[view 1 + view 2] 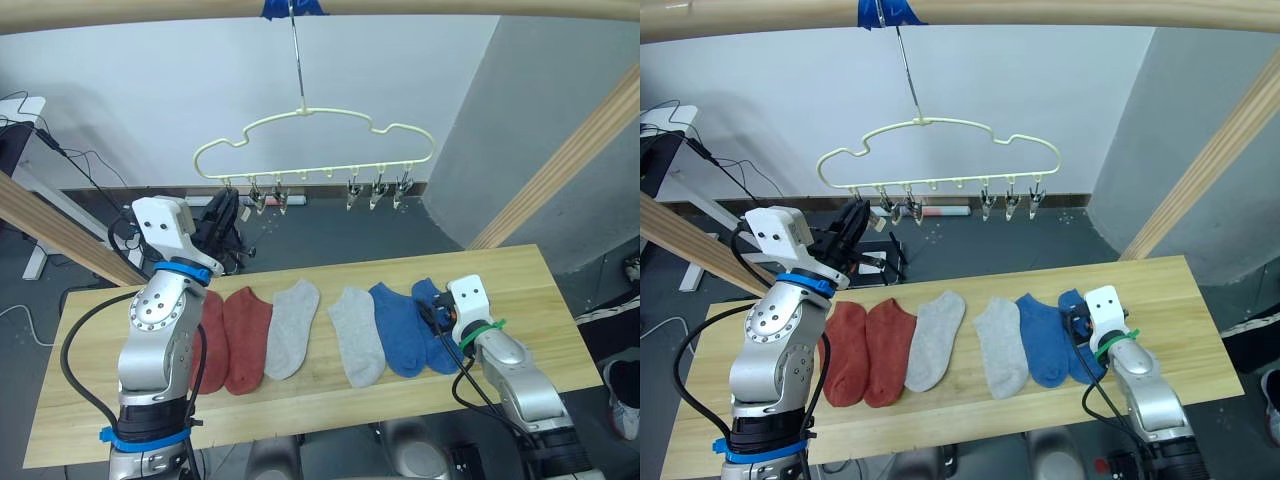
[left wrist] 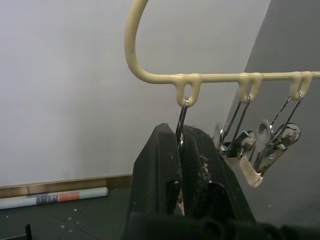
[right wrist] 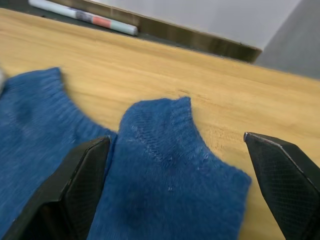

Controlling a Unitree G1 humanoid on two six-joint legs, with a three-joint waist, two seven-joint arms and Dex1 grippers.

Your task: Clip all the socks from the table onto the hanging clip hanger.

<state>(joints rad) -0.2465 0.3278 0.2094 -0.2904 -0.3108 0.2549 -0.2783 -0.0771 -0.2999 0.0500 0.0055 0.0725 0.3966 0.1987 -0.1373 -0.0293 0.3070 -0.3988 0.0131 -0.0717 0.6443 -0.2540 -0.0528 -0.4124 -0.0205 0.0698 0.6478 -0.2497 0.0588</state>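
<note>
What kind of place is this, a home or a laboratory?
Most likely a lab or test room set up for a laundry task: a plank table under a bare wooden rail with a clip hanger, loose cables on a dark floor, plain white walls.

We see even, soft indoor light with no glare; the wall (image 1: 120, 90) is bright and the floor dim. Straight rails bow at the head views' edges. In the right wrist view, the desk (image 3: 150, 65) blurs farther away.
</note>
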